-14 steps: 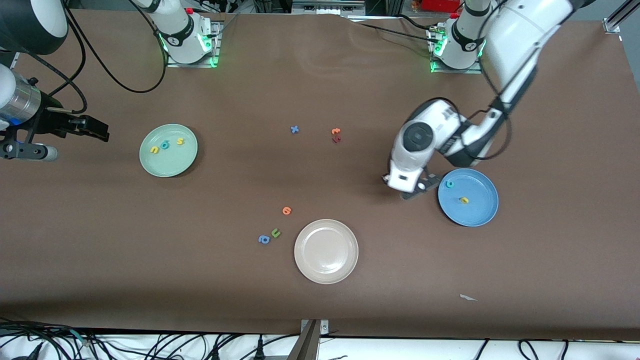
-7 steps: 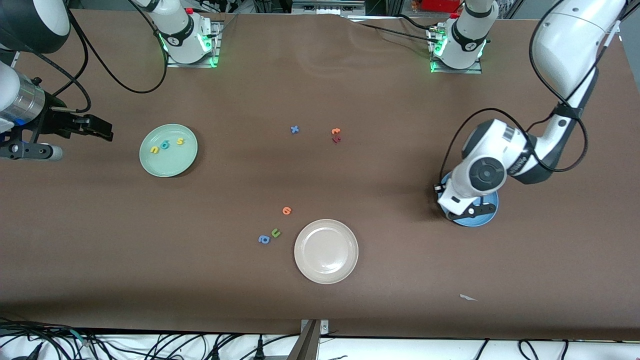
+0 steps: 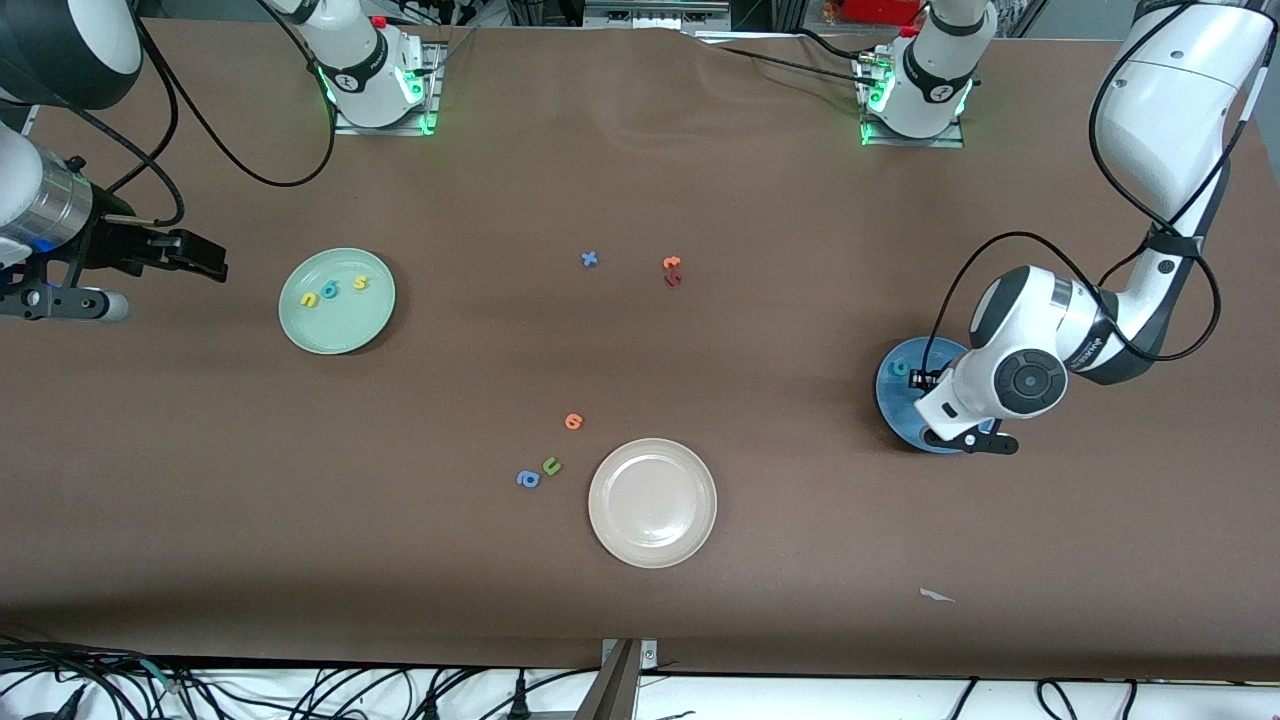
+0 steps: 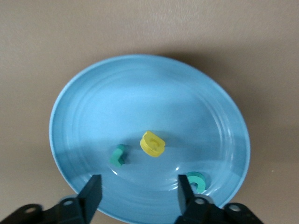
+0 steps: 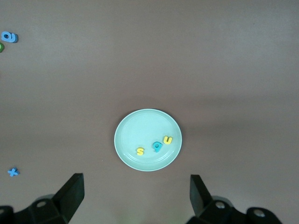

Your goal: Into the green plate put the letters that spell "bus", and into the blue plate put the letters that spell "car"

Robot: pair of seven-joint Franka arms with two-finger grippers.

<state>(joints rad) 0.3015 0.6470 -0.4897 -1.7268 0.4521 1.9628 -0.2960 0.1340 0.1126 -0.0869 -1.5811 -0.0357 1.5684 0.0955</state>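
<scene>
Over the round blue plate (image 4: 93,102), three foam letters inside, hangs the left gripper (image 4: 140,193), fingers apart, empty; three letters fill the mint-green plate (image 3: 345,330); right gripper (image 5: 135,193) waits wide

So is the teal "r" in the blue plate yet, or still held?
In the plate. The left wrist view shows the teal "r" lying on the blue plate beside the yellow "a", with the left gripper open above it.
</scene>
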